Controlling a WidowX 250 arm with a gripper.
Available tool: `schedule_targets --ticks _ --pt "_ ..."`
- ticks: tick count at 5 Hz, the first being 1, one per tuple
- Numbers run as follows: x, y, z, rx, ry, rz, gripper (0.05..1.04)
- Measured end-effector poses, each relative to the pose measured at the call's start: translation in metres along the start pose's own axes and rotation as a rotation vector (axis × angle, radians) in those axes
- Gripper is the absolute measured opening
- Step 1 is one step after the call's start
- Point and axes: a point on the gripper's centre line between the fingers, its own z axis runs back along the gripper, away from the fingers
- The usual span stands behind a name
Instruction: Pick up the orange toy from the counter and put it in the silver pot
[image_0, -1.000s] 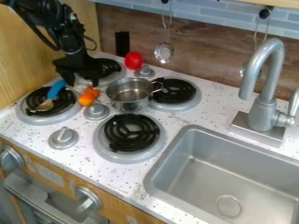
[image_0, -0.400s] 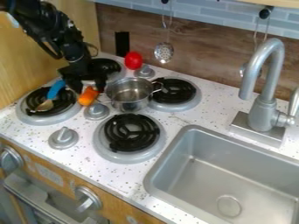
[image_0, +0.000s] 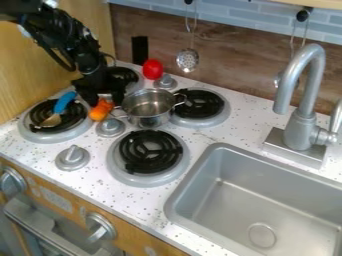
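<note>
Jaws: while my gripper (image_0: 103, 102) hangs just behind the orange toy (image_0: 101, 111), jaws spread apart, nothing clenched.
Orange toy: on counter (image_0: 157, 212), between left burner (image_0: 56, 138) and metal pot (image_0: 148, 120).
Blue-handled spoon (image_0: 61, 106): lying across left burner.
Red toy (image_0: 152, 69): behind pot, near the back wall (image_0: 234, 72).

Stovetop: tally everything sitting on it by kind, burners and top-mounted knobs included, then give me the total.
Black coil burners with grey rims: 4
Silver-grey knobs: 3
Silver metal pot: 1
Blue-handled utensil: 1
Small orange object: 1
Rounded red object: 1
Total in sight: 11
</note>
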Motion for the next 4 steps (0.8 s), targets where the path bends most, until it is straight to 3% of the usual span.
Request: schedule_targets --ticks 1,2,4 --pt "0.0033 0.0048 -0.0018 0.033 -0.026 0.049 0.695" --pt "0.0037 0.0058 -0.0018 0.039 -0.028 0.053 0.493" --pt "-0.0007 0.0072 0.0002 0.042 -0.027 0.069 0.409"
